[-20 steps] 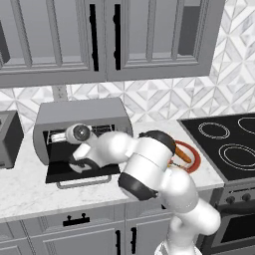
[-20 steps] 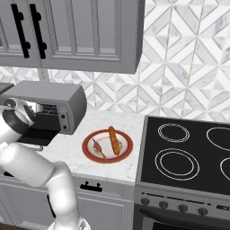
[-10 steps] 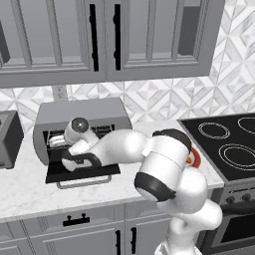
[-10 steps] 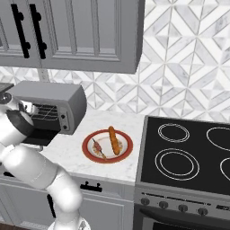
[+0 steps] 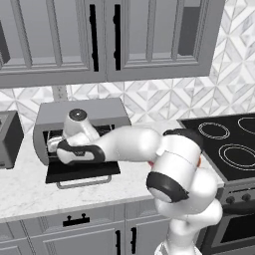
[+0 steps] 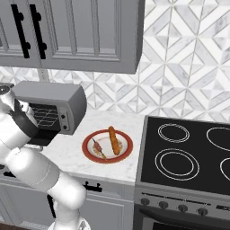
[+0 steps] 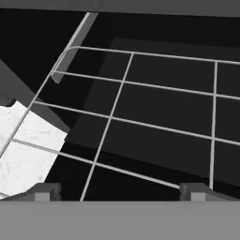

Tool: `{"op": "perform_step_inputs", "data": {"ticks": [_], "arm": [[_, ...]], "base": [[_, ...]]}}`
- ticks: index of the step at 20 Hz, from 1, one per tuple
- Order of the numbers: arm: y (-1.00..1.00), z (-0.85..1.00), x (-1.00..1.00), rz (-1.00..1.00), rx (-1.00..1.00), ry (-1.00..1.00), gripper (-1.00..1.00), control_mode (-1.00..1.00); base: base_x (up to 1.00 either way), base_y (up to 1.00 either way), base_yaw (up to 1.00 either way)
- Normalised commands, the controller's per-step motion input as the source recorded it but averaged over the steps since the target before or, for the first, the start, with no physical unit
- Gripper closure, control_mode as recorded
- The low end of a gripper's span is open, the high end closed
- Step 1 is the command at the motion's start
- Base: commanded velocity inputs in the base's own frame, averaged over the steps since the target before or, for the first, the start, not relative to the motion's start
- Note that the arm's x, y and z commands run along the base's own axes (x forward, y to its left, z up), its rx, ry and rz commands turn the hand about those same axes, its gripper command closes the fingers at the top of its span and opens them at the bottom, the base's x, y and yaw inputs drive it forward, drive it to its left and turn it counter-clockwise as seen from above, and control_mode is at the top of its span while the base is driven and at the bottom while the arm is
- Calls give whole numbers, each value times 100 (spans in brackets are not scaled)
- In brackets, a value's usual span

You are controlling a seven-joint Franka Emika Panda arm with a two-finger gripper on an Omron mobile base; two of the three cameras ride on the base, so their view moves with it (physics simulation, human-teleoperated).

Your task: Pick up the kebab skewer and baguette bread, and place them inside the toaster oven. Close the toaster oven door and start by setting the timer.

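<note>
The toaster oven (image 5: 89,110) stands on the counter with its door (image 5: 82,172) dropped open. My gripper (image 5: 54,146) reaches into the left part of the oven's mouth, just over the wire rack (image 7: 140,119). It is open (image 7: 119,191), with nothing between its fingertips (image 7: 44,192). The kebab skewer (image 6: 99,148) and the baguette bread (image 6: 114,140) lie side by side on a red-rimmed plate (image 6: 88,142), to the right of the toaster oven (image 6: 49,99) and well away from the hand.
A black cooktop (image 6: 188,152) lies right of the plate. A dark-grey appliance (image 5: 7,139) stands left of the oven. Upper cabinets (image 5: 99,35) hang above. The oven door's bar handle (image 5: 82,184) juts toward the counter's front edge.
The elbow has swung out to the right and toward the camera, while the hand has shifted left in the oven's mouth. The jaws stay open. The food on the plate is unmoved.
</note>
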Motion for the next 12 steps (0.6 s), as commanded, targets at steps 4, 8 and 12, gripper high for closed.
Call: {"op": "perform_step_inputs", "data": {"ticks": [4,8,12], "arm": [[0,-73,-63,0,-6,35,-100,-100],[0,-57,-83,0,-6,35,-100,-100],[0,-53,-99,0,-8,31,-100,-100]], "base": [[0,0,0],[0,0,0],[0,0,0]]}}
